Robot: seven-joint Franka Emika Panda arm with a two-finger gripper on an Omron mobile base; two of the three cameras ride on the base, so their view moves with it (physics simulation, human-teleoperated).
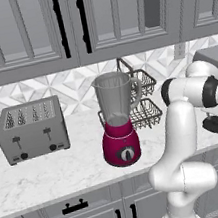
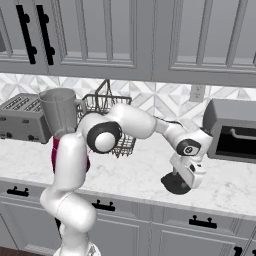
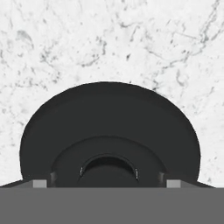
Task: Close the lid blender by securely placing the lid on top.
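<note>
The lid (image 3: pixel 109 131) lies flat on the marble surface (image 3: pixel 109 39), well to the right of the blender (image 1: pixel 117 122), near the front edge. The hand (image 2: pixel 186 176) is down right over the lid — its 2 fingers sit either side of the raised centre knob, but I cannot tell if they grip it. The blender's jar is open-topped.

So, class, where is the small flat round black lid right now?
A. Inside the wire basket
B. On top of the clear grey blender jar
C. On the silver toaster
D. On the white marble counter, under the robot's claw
D: the small flat round black lid lies on the white marble counter beneath the claw, while the clear grey blender jar stands open-topped.
</note>
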